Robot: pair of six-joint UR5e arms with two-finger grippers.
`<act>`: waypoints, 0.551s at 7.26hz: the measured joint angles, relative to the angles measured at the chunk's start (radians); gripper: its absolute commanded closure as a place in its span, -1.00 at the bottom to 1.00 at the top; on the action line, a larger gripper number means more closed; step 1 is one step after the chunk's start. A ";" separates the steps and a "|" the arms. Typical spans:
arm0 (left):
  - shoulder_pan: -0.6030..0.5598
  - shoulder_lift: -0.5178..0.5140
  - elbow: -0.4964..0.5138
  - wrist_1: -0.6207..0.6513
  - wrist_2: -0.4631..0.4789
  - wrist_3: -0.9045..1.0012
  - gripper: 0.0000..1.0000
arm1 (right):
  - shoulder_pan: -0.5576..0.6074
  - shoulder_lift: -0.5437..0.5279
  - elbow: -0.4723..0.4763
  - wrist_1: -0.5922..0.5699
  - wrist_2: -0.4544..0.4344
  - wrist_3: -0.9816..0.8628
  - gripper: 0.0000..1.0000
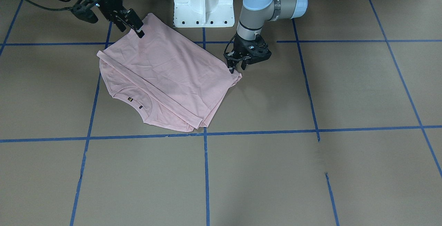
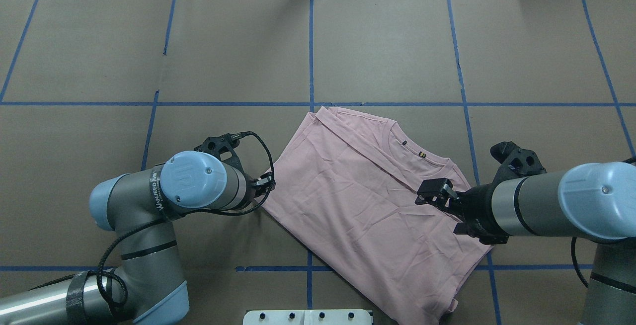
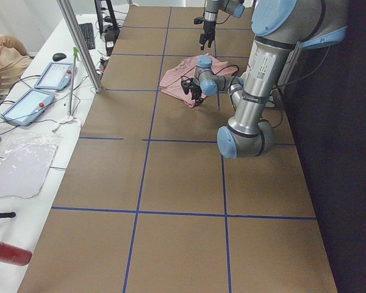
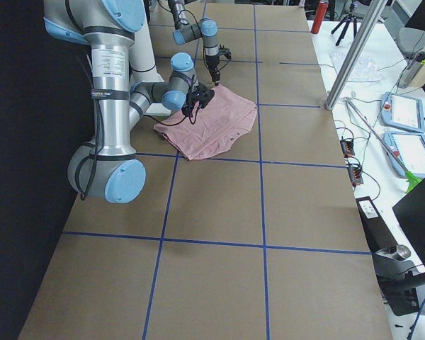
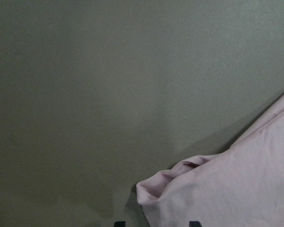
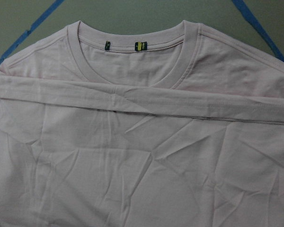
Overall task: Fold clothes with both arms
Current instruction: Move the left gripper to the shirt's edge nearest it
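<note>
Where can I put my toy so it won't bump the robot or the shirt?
The bare table past the blue tape line, away from the robot, is all free. It is crowded near the white base: the pink T-shirt lies there, with the left gripper at its corner and the right gripper high above it.

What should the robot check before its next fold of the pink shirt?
1. Shirt lying flat on the table: ok.
2. Bottom edge already folded up below the collar: ok.
3. Left hand at a shirt corner: ok.
4. That corner smooth: not ok, it is bunched.
5. Right hand at the opposite edge: not ok, it is high above the shirt.
6. Hands gripping the cloth: not ok, both look open.
</note>
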 measured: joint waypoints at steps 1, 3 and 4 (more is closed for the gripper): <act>0.000 -0.003 0.010 -0.002 0.008 0.003 -0.16 | 0.000 0.000 -0.001 -0.001 0.000 0.000 -1.00; 0.001 -0.014 0.030 -0.004 0.012 0.004 0.07 | 0.000 0.000 -0.001 -0.002 0.000 0.000 -1.00; 0.001 -0.019 0.039 -0.004 0.012 0.004 0.39 | 0.000 0.000 -0.001 -0.003 0.000 0.000 -1.00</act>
